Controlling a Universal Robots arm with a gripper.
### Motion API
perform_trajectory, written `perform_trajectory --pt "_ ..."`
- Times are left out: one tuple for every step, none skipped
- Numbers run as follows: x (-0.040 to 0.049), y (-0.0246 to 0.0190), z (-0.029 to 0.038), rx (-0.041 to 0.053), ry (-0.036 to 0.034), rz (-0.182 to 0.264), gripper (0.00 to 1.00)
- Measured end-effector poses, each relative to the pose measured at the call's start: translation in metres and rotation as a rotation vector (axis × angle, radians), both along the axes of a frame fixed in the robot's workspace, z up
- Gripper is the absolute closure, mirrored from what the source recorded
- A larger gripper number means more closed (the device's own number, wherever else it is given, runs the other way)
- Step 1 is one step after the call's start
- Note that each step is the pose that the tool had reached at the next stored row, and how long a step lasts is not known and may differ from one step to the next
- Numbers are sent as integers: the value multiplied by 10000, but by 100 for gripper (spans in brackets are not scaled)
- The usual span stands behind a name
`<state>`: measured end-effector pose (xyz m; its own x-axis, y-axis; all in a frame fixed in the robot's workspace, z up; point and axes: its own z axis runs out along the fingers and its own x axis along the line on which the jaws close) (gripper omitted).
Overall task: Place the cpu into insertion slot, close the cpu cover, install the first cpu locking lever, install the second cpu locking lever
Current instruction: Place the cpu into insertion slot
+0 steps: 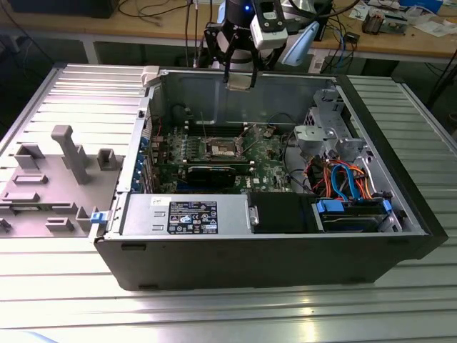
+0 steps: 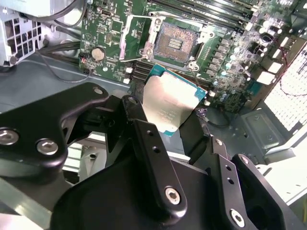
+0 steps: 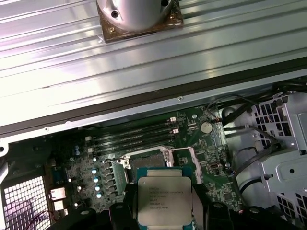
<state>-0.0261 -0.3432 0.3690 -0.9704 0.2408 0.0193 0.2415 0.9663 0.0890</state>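
Observation:
My gripper (image 1: 239,77) hangs above the back wall of the open computer case, shut on the cpu (image 1: 239,83). In both wrist views the cpu (image 2: 170,105) (image 3: 164,203) is a flat square chip with a dull silver top, pinched at two opposite edges by the black fingers (image 2: 139,122). The insertion slot (image 2: 177,42) (image 3: 144,160) lies bare on the green motherboard (image 1: 268,161), well below the chip. In the exterior view the insertion slot (image 1: 220,148) sits mid-board. The cpu cover (image 2: 125,43) stands flipped open beside the socket.
A round coin battery (image 2: 98,53) and long black memory slots (image 3: 134,136) flank the socket. A power supply (image 1: 186,214) fills the case's near side, and a drive cage with coloured cables (image 1: 343,179) stands at the exterior view's right. A grey fixture (image 1: 64,153) rests outside.

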Motion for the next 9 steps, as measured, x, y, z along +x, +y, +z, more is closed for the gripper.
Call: perform_trajectory --pt "0 0 0 -1 0 -102 46" --pt "0 0 -1 -1 0 -180 46" --pt "0 0 -1 0 0 -239 46" --pt "0 0 -1 0 0 -242 46" --pt "0 0 -1 0 0 -245 46" --pt "0 0 -1 0 0 -245 46" --pt "0 0 -1 0 -1 -245 46" --pt "0 0 -1 0 0 -245 46" --pt "0 0 -1 0 0 -245 46"
